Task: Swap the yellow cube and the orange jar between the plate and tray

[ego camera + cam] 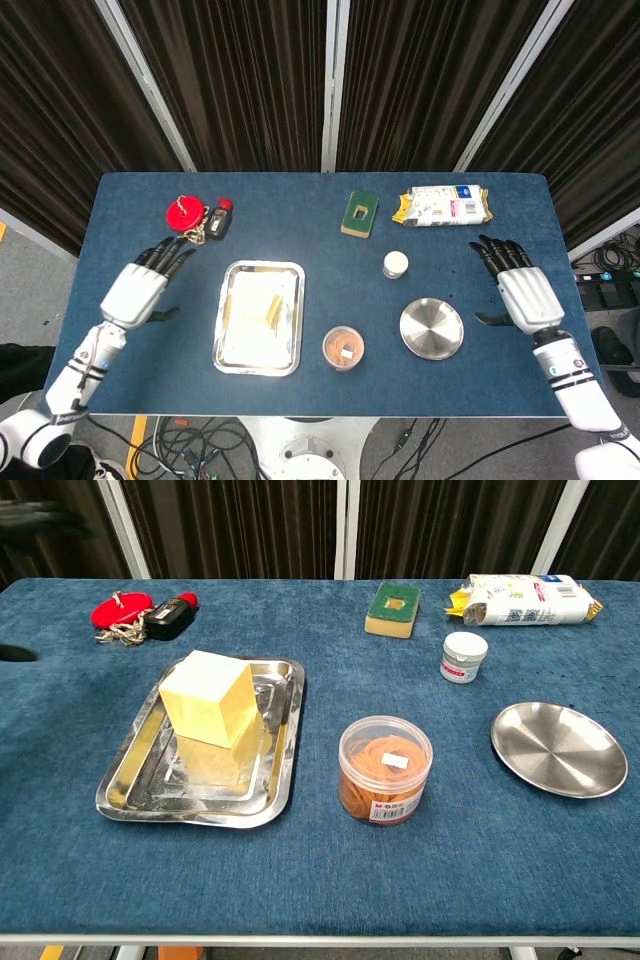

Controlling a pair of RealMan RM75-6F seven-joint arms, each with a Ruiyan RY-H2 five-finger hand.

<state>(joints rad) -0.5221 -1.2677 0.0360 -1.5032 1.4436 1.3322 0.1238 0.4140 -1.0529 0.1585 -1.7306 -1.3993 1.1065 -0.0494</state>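
The yellow cube [208,697] stands in the steel tray [200,810] on the left of the table, with nothing touching it; from above the cube [264,305] looks pale against the tray [290,352]. The orange jar [385,770] [343,348] stands on the cloth between the tray and the round steel plate [558,748] [431,328], which holds nothing. My left hand [148,286] hovers left of the tray, fingers spread and holding nothing. My right hand [521,290] is right of the plate, also spread and holding nothing.
A red keychain [186,214] with a black fob [219,220] lies at the back left. A green sponge [359,214], a snack bag [442,205] and a small white jar [396,264] sit at the back right.
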